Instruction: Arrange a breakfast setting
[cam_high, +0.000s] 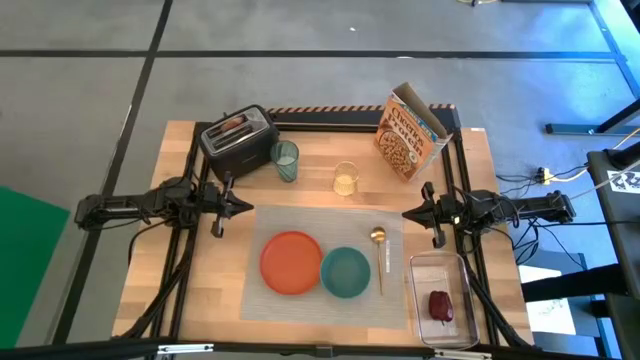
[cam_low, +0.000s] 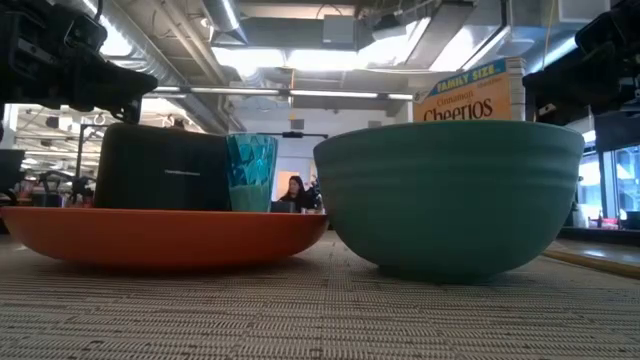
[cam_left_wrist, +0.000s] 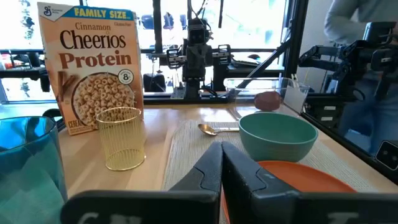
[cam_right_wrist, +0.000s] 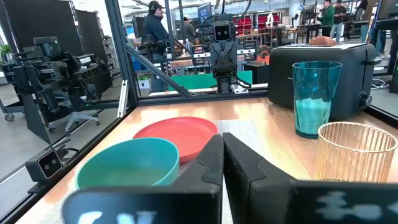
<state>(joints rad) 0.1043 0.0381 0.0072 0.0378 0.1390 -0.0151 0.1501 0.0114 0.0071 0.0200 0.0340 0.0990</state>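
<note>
A grey placemat (cam_high: 330, 300) lies at the table's middle front. On it rest a round orange plate (cam_high: 291, 262), a teal bowl (cam_high: 346, 271) to its right and a gold spoon (cam_high: 379, 255) right of the bowl. A translucent green cup (cam_high: 286, 160) stands beside the black toaster (cam_high: 238, 140), and a toast slice (cam_right_wrist: 323, 40) sticks out of the toaster's slot. A dark red fruit (cam_high: 441, 306) lies in the clear tub (cam_high: 415, 275). My left gripper (cam_high: 248, 206) hovers shut and empty at the mat's far left corner. My right gripper (cam_high: 406, 213) hovers shut and empty at its far right corner.
A Cheerios box (cam_high: 410, 130) stands at the far right. A clear ribbed glass (cam_high: 345, 179) stands at the far middle, off the mat. Black frame rails run along the table's far edge and sides. People show in the room beyond the table.
</note>
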